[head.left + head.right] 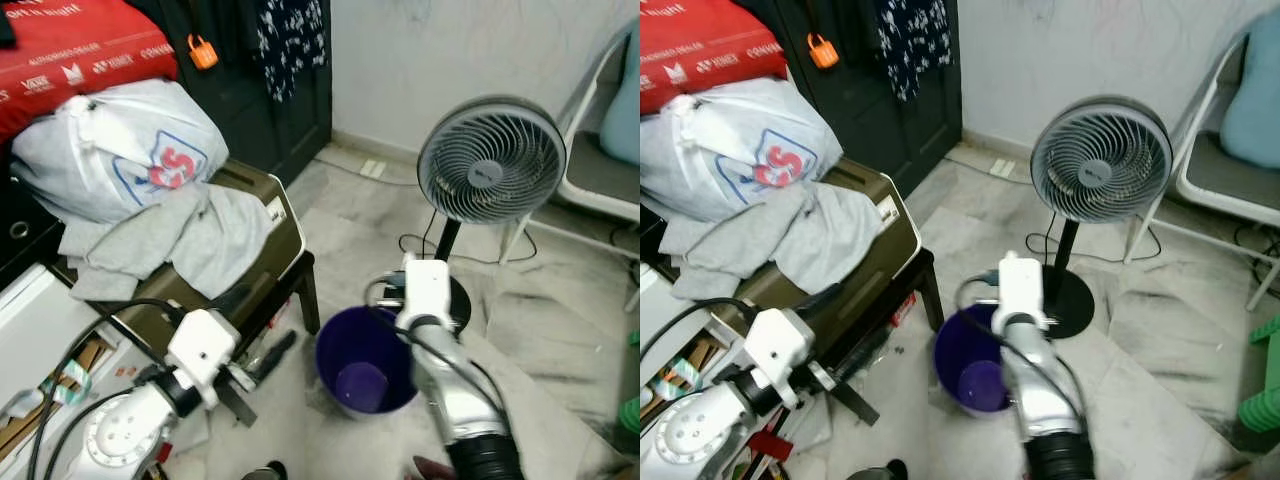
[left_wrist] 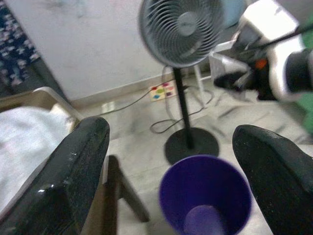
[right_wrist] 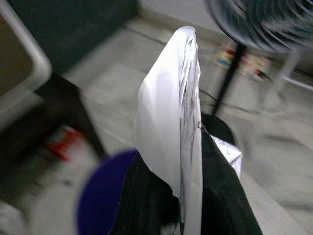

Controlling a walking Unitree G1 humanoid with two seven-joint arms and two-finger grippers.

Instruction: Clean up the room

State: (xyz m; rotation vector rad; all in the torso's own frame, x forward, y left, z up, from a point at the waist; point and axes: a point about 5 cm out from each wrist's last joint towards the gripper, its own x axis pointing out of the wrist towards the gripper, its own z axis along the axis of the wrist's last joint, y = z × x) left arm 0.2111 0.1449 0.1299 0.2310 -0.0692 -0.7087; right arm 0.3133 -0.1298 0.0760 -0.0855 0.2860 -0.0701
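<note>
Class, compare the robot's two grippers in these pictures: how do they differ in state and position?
The left gripper has its jaws wide apart and holds nothing, while the right gripper is shut on a white piece of paper. The left gripper sits low beside the brown case on the stool, pointing toward the purple bin; the right gripper reaches out above the bin's far rim, near the fan base. Both have black fingers, but the right one aims past the bin, toward the fan's stand.
</note>
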